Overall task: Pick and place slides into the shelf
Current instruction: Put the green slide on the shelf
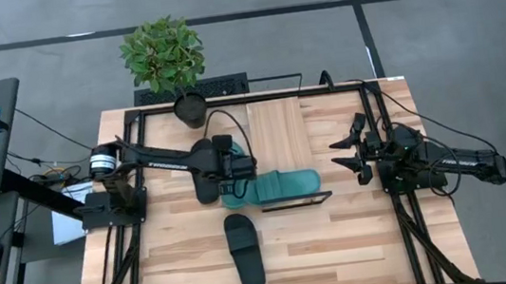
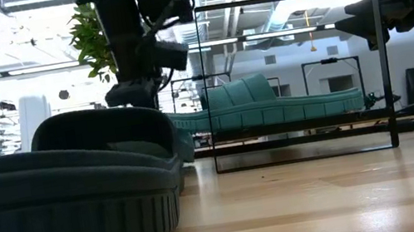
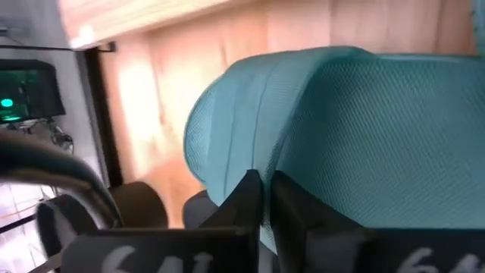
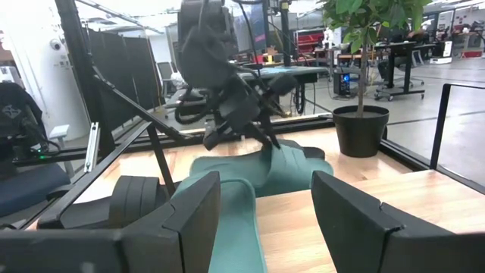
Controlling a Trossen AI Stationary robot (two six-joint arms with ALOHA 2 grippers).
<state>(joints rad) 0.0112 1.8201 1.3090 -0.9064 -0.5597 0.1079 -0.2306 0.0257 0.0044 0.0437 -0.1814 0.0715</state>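
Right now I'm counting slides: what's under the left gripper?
The left gripper is over a teal slide beside the one on the shelf. Whether another lies beneath is hidden.

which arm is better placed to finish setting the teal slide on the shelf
Left: its pincer is pinched on the teal slide beside the one on the shelf. The right pincer hangs open, off to the side.

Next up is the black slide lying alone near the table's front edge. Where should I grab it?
Take the black slide by its wide strap, coming straight down from above. It lies flat, sole down, with clear table around it, so fingers can probably pinch the raised strap across its width.
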